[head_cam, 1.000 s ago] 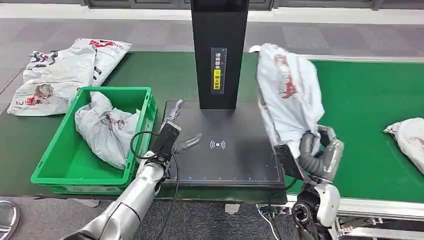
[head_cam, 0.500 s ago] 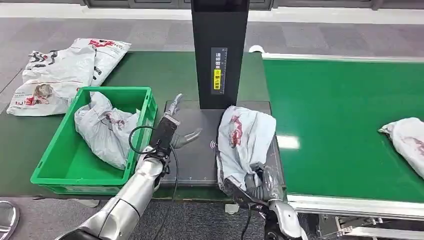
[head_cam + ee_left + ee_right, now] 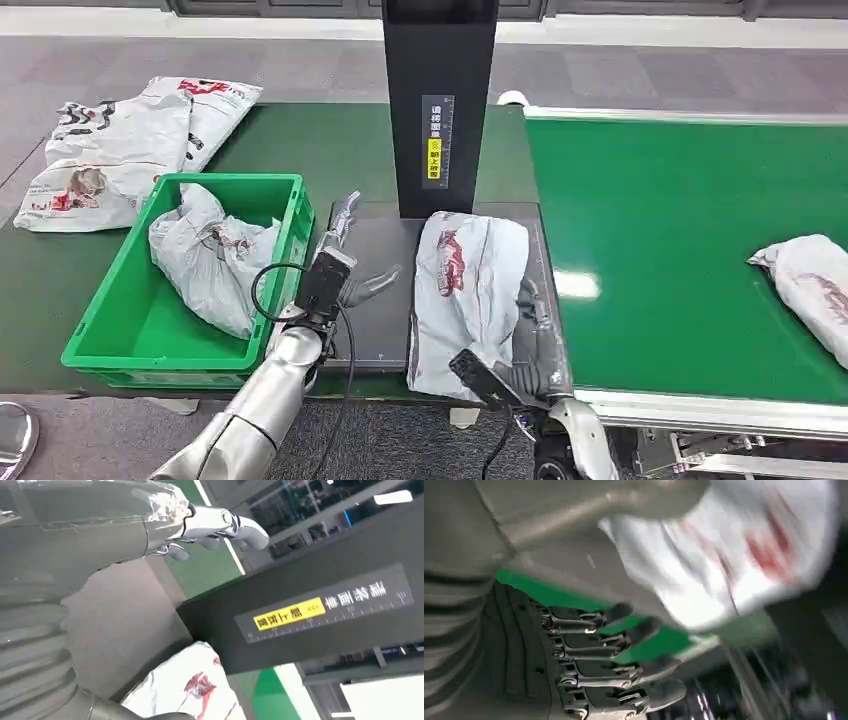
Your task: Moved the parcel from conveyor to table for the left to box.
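Head view: parcel (image 3: 465,300) is lying on the black table (image 3: 385,330), long axis running away from the robot, just left of the right hand (image 3: 530,345), whose grip I cannot tell. Left hand (image 3: 345,262) is hovering open beside the green box (image 3: 140,345).
Left wrist view: fingers (image 3: 220,525) are spreading, holding nothing.
Right wrist view: fingers (image 3: 604,645) are extending beside the parcel; too blurred to tell contact.

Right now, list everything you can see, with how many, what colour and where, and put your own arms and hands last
parcel: one, white, on the black scanner plate
scanner plate: one, black, on the table between bin and conveyor
scanner post: one, black, behind the plate
bin: one, green, left of the plate
bagged parcel: one, grey-white, inside the bin
parcels: white pile, behind the bin
conveyor: one, green, on the right
conveyor parcel: one, white
left hand: fingers apart, above the plate
right hand: at the parcel's right edge
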Controlling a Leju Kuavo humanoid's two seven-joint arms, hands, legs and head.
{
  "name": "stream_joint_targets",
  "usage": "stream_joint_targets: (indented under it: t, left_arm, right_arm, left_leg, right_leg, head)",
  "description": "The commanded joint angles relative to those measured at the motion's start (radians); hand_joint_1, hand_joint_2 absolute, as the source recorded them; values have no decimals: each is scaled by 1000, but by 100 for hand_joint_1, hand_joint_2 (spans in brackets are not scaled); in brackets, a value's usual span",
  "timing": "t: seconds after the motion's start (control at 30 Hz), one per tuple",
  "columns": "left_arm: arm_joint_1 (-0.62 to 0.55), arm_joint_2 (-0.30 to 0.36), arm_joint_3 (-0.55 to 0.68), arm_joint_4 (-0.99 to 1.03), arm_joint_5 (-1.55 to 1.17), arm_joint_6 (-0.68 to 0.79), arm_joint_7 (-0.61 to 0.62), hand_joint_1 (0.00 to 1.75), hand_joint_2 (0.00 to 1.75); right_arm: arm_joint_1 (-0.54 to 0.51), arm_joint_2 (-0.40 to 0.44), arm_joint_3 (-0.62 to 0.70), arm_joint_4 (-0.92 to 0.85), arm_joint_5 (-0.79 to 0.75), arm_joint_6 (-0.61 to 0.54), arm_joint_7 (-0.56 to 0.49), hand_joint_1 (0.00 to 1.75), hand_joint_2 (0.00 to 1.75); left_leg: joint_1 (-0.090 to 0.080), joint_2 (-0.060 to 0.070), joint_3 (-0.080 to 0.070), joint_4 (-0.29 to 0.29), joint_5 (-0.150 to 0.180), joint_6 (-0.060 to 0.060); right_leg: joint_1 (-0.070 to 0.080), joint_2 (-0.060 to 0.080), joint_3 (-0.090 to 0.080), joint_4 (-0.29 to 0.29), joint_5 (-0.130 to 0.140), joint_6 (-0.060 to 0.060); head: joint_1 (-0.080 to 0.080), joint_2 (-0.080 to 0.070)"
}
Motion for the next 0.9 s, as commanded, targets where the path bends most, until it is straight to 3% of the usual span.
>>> stream_joint_targets:
  t: [0.03, 0.17, 0.27, 0.5, 0.67, 0.73, 0.77, 0.9]
  left_arm:
    - [-18, 18, -111, 27, -72, -95, -7, 0, 175]
    - [-29, 10, -149, 71, -106, -93, -4, 0, 175]
    - [-65, -13, -249, 199, -222, -70, 23, 0, 175]
    - [-120, -78, -416, 463, -484, 54, 165, 0, 175]
    - [-122, -93, -472, 520, -569, 48, 216, 0, 175]
    - [-133, -96, -490, 543, -592, -26, 246, 0, 175]
    - [-136, -96, -491, 545, -608, -33, 268, 175, 175]
    - [-153, -103, -491, 549, -617, -54, 287, 175, 175]
  right_arm:
    - [-23, 38, -205, -119, -253, -45, -143, 0, 175]
    - [-35, 51, -238, -99, -325, -55, -182, 0, 175]
    - [-76, 59, -296, -50, -453, -42, -223, 0, 175]
    - [-150, 65, -372, 39, -455, -28, -220, 0, 175]
    - [-154, 62, -386, 53, -453, -14, -223, 0, 175]
    - [-149, 58, -382, 52, -446, -3, -228, 0, 175]
    - [-151, 58, -385, 48, -442, 2, -231, 0, 175]
    - [-155, 50, -393, 39, -439, 10, -224, 0, 175]
  left_leg:
    - [-1, 0, 1, -1, 0, 0]
    - [-1, 0, 2, -1, 0, 0]
    - [-1, 0, 3, -2, 0, 0]
    - [-1, 0, 2, -1, 0, 1]
    - [-1, 0, 4, -2, 0, 0]
    - [-1, 1, 4, -3, 0, 0]
    - [-1, 2, 5, -3, 0, 0]
    - [-1, 1, 1, -1, 0, 0]
  right_leg:
    - [0, -1, 1, -1, 0, 0]
    - [0, 0, 2, -2, 0, 0]
    - [0, 0, 3, -2, 0, 0]
    - [-1, 0, 2, -2, 0, 0]
    - [-1, 0, 4, -3, 0, 0]
    - [-1, 0, 4, -3, 1, 0]
    - [0, 1, 4, -4, 1, 0]
    - [0, 1, 1, -1, 1, 1]
  head:
    - [0, 0]
    - [0, 0]
    - [0, 0]
    - [0, 0]
    - [0, 0]
    - [0, 0]
    - [0, 0]
    - [0, 0]
